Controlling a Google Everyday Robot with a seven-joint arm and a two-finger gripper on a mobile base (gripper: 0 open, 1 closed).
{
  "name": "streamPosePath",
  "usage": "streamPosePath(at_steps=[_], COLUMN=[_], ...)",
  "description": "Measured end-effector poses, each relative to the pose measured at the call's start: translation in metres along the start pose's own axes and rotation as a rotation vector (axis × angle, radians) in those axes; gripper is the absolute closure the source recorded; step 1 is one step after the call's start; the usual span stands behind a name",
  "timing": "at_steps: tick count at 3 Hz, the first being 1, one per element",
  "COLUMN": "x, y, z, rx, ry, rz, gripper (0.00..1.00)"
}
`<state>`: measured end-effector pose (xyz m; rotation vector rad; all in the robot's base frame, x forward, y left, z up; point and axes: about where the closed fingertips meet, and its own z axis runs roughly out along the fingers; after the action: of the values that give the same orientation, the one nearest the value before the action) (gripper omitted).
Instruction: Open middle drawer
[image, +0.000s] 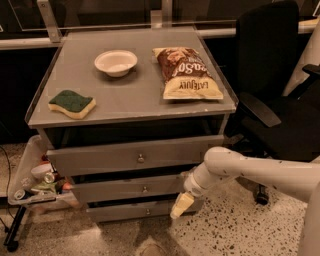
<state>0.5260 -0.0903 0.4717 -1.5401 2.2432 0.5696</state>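
Middle drawer (110, 191): camera view, the only view. Grey front of medium height, second of three under the bench (125, 112), small round knob (145, 189) at its centre. Top drawer (100, 159) above it is taller and wider, bottom drawer (120, 212) below is slimmer. Judged not yet drawn out.

Tool (181, 206) hangs low at the right end of the middle drawer's front, tip slanting down and left across the bottom drawer's right end. It is apart from the knob, off to its right. Whether it is wide or narrow cannot be told; it holds nothing visible. Arm (250, 170) comes in from the right, passing in front of the chair (270, 65), likely kept low to meet the drawer fronts under the bench edge.

On the bench: bowl (115, 62), chip bag (186, 73), sponge (72, 103), all clear of the drawer's travel.

Next, by judgement: move left and up to the knob, the only grip point
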Motion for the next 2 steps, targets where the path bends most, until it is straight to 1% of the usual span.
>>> streamPosePath(at_steps=[2], x=[0.003], y=[-0.021], z=[0.002], rx=[0.041], ry=[0.031], rz=[-0.002], gripper=[0.0])
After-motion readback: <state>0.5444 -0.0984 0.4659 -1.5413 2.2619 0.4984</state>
